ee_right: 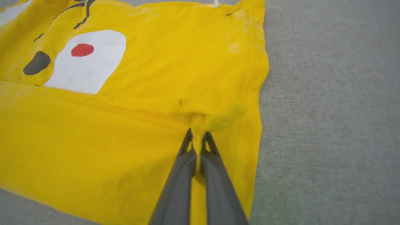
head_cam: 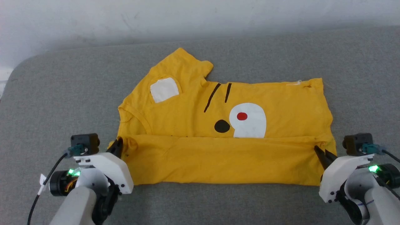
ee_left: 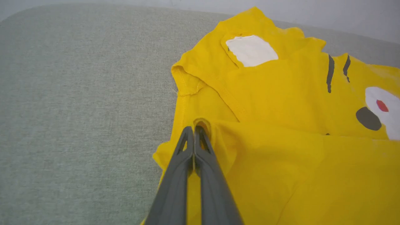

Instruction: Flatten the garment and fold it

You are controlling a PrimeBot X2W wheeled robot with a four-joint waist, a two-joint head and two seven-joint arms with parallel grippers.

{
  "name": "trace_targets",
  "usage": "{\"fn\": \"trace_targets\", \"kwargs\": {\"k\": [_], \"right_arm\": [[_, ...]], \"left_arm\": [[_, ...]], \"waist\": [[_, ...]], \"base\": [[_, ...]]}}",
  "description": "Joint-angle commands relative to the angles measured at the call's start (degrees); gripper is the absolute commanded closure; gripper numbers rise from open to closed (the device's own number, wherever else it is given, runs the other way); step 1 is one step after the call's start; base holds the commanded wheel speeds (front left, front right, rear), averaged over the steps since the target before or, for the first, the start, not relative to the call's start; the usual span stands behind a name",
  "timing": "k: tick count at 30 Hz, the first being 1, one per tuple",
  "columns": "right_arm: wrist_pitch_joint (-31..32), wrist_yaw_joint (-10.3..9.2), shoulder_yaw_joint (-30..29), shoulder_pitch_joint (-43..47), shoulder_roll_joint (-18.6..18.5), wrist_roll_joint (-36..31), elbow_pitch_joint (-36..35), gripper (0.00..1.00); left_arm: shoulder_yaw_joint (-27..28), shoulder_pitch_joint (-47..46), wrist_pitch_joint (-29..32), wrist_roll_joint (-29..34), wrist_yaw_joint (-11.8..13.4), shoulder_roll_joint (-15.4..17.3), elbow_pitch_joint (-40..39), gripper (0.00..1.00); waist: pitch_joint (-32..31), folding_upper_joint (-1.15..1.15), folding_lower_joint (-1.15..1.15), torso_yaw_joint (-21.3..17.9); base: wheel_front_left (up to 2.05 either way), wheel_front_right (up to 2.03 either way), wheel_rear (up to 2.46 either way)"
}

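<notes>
The bright yellow garment [head_cam: 218, 125] lies on the grey surface with its near part folded up over the print, covering the bottom of the white oval [head_cam: 248, 120]. My left gripper [head_cam: 118, 147] is shut on the fold's left end, pinching yellow cloth [ee_left: 203, 125] at its tips [ee_left: 194, 129]. At the fold's right end my right gripper [head_cam: 319, 151] is shut on the garment [ee_right: 125, 93] too, with cloth bunched between its fingertips [ee_right: 197, 136]. A sleeve with a white patch [head_cam: 164, 89] lies at the back left.
The grey padded surface [head_cam: 62, 93] spreads wide on all sides of the garment. A pale wall [head_cam: 200, 18] runs along its far edge. The surface's rounded corner [head_cam: 18, 68] is at the far left.
</notes>
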Motion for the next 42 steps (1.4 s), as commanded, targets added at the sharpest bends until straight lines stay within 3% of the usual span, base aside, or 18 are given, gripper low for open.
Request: {"fn": "trace_targets", "kwargs": {"k": [1,2,3,4,5,14,20,27,31,41,42], "right_arm": [[-1.01,-0.12,1.10,-1.80,-0.04,-0.61,2.25,0.95],[-1.01,-0.12,1.10,-1.80,-0.04,-0.61,2.25,0.95],[-1.66,-0.12,1.59,-2.37,0.02,-0.67,3.34,0.74],[-2.28,-0.12,2.00,-2.83,0.15,-0.56,4.42,0.61],[-2.85,-0.12,2.33,-3.24,0.19,-0.42,5.43,0.00],[-16.85,-0.12,2.41,-1.03,0.14,-0.47,4.52,0.00],[-21.94,-0.12,-1.25,4.99,2.42,-3.07,-4.17,0.00],[-19.57,-0.12,-2.11,12.07,6.68,-7.03,-18.71,0.00],[-17.82,-0.12,-1.50,14.52,7.94,-8.76,-24.79,0.00],[-16.13,-0.12,-0.40,15.59,9.37,-9.60,-29.11,0.00],[-15.90,-0.12,-0.38,15.57,9.40,-9.49,-28.96,0.00]], "left_arm": [[-0.74,-1.85,0.24,-0.61,-1.32,-0.81,3.34,1.00],[-0.74,-1.85,0.24,-0.61,-1.32,-0.81,3.34,1.00],[-0.90,-2.44,-0.07,-0.81,-1.77,-1.17,4.65,0.63],[-0.96,-2.85,-0.56,-0.97,-2.05,-1.51,5.83,0.22],[-0.94,-3.12,-0.86,-1.33,-2.30,-1.94,6.85,0.00],[0.95,-1.29,-4.52,-3.58,-3.05,-2.14,8.54,0.00],[1.26,1.34,2.53,-5.54,-3.87,1.97,3.00,0.00],[0.33,3.67,16.61,-8.08,-4.29,8.24,-2.88,0.00],[-0.71,4.80,23.14,-8.98,-3.46,10.12,-3.66,0.00],[-4.71,3.60,31.46,-9.31,-3.09,9.66,1.81,0.00],[-5.49,3.48,32.75,-9.48,-3.35,9.33,2.61,0.04]], "waist": [[1.13,0.00,-0.02,-0.48],[1.13,0.00,-0.02,-0.48],[1.27,0.00,-0.02,-0.55],[1.33,0.00,-0.02,-0.60],[1.38,0.00,-0.02,-0.61],[-2.73,0.00,-0.02,0.32],[-6.73,0.00,-0.02,0.25],[-8.01,0.00,-0.02,-1.80],[-7.21,0.00,-0.02,-3.73],[-4.32,0.00,-0.02,-6.76],[-4.21,0.00,-0.02,-6.88]], "base": [[0.00,0.00,0.00],[0.00,0.00,0.00],[0.00,0.00,0.00],[0.00,0.00,0.00],[0.00,0.00,0.00],[0.00,0.00,0.00],[0.00,0.00,0.00],[0.00,0.00,0.00],[0.00,0.00,0.00],[0.00,0.00,0.00],[0.00,0.00,0.00]]}}
